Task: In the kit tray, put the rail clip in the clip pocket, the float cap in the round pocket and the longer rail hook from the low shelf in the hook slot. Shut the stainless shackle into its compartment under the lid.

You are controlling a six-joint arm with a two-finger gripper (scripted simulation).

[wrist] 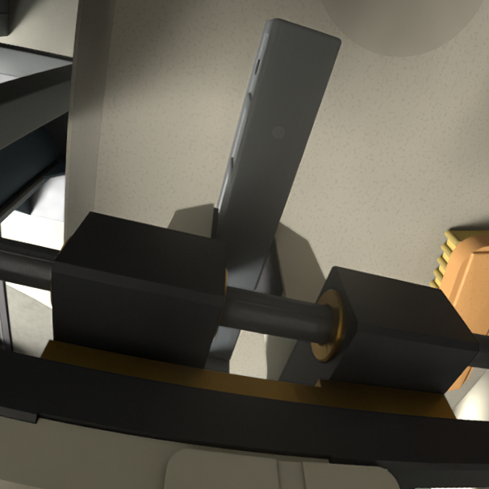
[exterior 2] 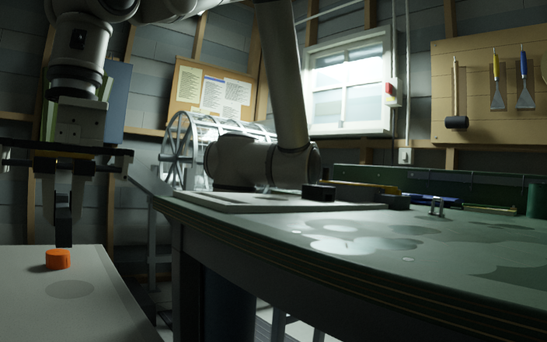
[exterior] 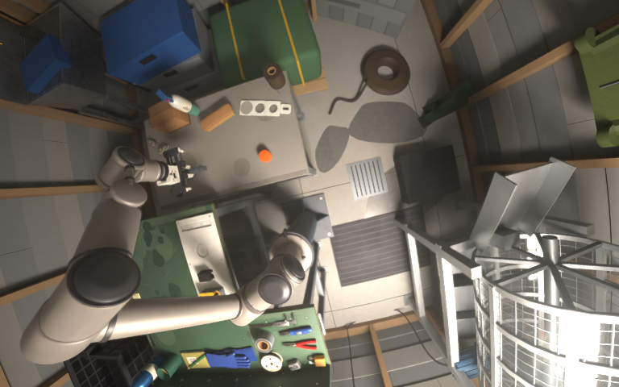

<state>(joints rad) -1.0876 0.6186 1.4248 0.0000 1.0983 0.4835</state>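
Above the low grey shelf, a long dark rail hook [exterior: 197, 169] [exterior 2: 63, 224] [wrist: 273, 137] hangs lifted off the surface. The orange float cap [exterior: 264, 155] [exterior 2: 57, 258] sits on the shelf further along. On the green bench the pale kit tray [exterior: 204, 255] [exterior 2: 266, 200] holds a dark rail clip [exterior: 205, 275] [exterior 2: 318, 192] in one pocket, with a yellow piece [exterior: 209, 293] near its end. A stainless shackle [exterior 2: 436, 206] stands upright on the bench. My gripper [exterior: 185, 171] [exterior 2: 62, 201] [wrist: 255, 255] is closed on the rail hook.
The shelf's far side carries a brown box [exterior: 168, 117], a spray bottle [exterior: 180, 103], an orange brush [exterior: 217, 117] [wrist: 465, 292], a white plate with holes [exterior: 264, 108] and a brown roll [exterior: 274, 75]. My own arm [exterior 2: 262, 161] lies across the bench behind the tray.
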